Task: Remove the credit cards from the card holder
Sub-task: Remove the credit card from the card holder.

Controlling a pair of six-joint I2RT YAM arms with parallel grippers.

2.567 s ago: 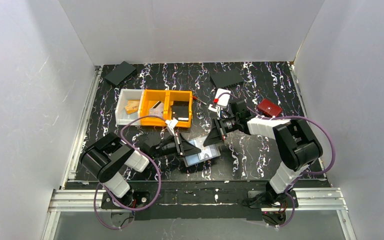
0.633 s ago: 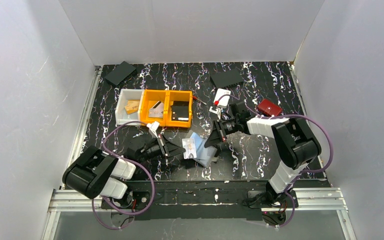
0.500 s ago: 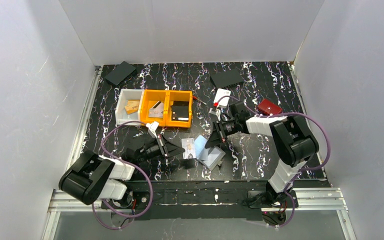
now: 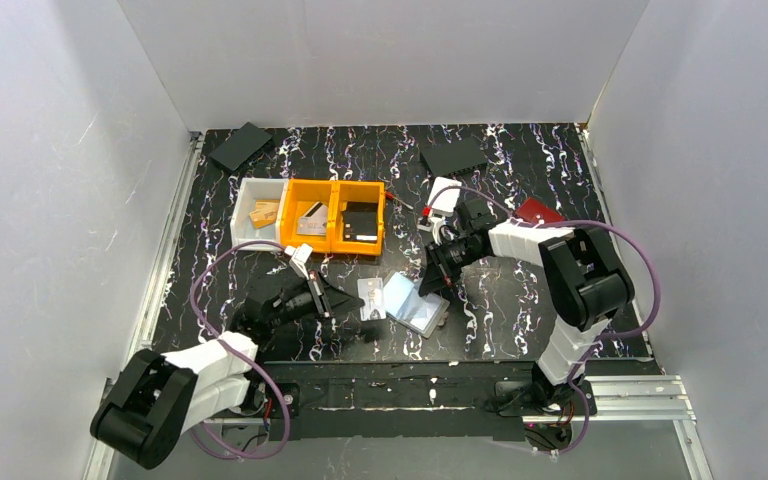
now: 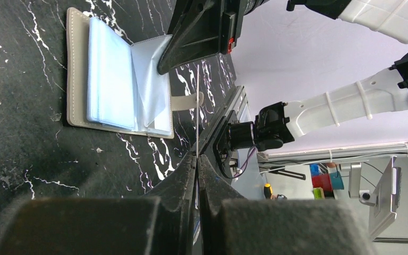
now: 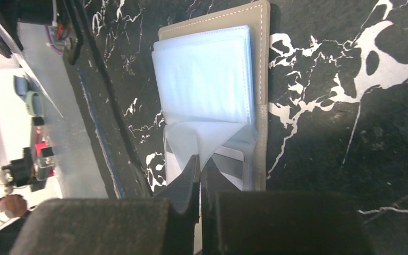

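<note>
The card holder [image 4: 418, 308] lies open on the table [image 4: 360, 160], between the arms. The right gripper [image 6: 199, 160] pinches one clear sleeve [image 6: 204, 139]. The left gripper [image 5: 196, 158] clamps a card [image 5: 197, 106] edge-on, seemingly free. I'd lay it flat, well aside.

Since the earlier views the left gripper [image 4: 348, 300] has drawn back leftward, pulling one card [image 4: 371, 298] clear of the card holder [image 4: 416, 306], which now lies spread open, and the left arm [image 4: 215, 360] has swung lower.
</note>
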